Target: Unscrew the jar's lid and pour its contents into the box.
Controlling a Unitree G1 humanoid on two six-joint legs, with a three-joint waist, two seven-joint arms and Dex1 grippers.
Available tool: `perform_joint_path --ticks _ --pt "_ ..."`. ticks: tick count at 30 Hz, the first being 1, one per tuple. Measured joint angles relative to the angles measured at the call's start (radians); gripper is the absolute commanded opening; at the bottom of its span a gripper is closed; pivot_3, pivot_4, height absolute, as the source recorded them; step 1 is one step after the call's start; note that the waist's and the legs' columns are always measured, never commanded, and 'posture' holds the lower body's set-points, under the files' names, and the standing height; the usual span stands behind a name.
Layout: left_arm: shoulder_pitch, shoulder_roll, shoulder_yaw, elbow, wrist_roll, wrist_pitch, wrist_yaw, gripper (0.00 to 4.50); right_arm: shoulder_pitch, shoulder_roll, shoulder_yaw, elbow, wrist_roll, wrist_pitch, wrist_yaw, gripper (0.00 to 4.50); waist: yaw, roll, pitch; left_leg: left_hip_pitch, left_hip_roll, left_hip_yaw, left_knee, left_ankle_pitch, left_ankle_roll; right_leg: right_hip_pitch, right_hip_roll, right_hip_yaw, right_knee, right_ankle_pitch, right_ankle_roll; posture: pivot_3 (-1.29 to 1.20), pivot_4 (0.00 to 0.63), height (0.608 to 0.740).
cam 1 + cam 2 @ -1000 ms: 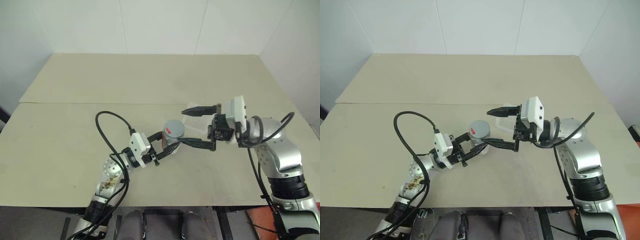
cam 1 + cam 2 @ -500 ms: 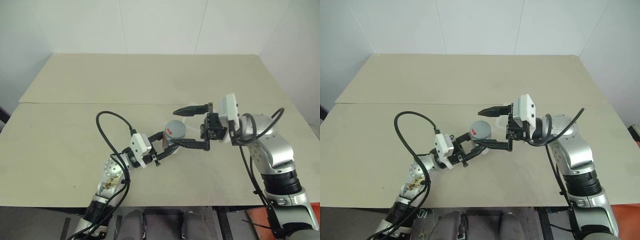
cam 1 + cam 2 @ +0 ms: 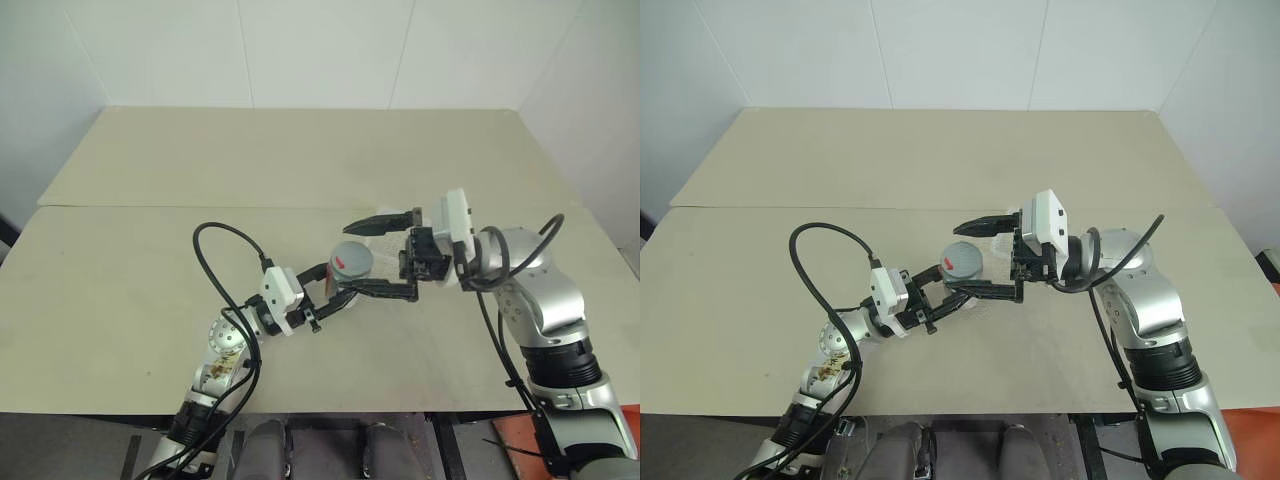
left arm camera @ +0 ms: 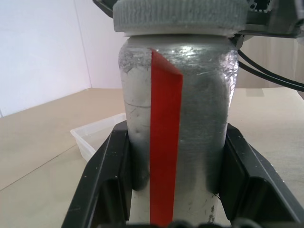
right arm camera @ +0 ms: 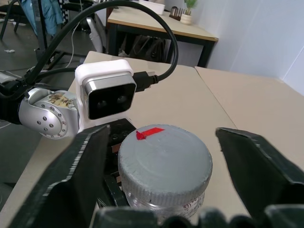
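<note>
My left gripper (image 3: pixel 338 290) is shut on the jar (image 4: pixel 173 118), a silver-grey cylinder with a red strip down its side, held upright just above the table. The grey lid (image 5: pixel 164 154) with its small red mark sits on top of the jar. My right gripper (image 3: pixel 350 258) reaches in level from the right. Its jaws are open, with one finger (image 5: pixel 88 164) on each side of the lid and a small gap on both sides. The clear box (image 4: pixel 95 135) lies on the table just behind the jar. The contents are hidden inside the jar.
The beige table (image 3: pixel 150 250) has a seam running across it, and its far half (image 3: pixel 300 150) meets white walls. A black cable (image 3: pixel 215 265) loops up from my left forearm, left of the jar.
The right gripper has edged a little to the left, so its open fingers now stand beside the lid. The left gripper and the jar have kept still.
</note>
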Motion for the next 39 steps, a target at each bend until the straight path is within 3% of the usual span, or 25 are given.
perform_joint_path --ticks 29,33,39 --pt "0.000 -0.004 0.000 0.008 0.000 0.000 -0.003 1.97 0.000 -0.009 0.000 0.015 -0.031 0.008 0.008 3.63 0.000 0.000 0.000 0.000 0.000 0.000 0.000 0.000 0.000 0.000 0.000 0.000 0.000 0.000 0.000 0.00 0.150 0.740" --pt "-0.005 -0.006 0.001 0.012 0.000 0.000 -0.003 1.97 0.000 -0.009 0.003 0.014 -0.027 0.011 0.013 2.81 0.000 0.000 0.000 0.000 0.000 0.000 0.000 0.000 0.000 0.000 0.000 0.000 0.000 0.000 0.000 0.00 0.150 0.740" --pt "-0.007 -0.007 0.001 0.016 0.000 -0.002 -0.004 1.97 0.000 -0.010 0.004 0.014 -0.029 0.011 0.011 2.81 0.000 0.000 0.000 0.000 0.000 0.000 0.000 0.000 0.000 0.000 0.000 0.000 0.000 0.000 0.000 0.00 0.150 0.740"
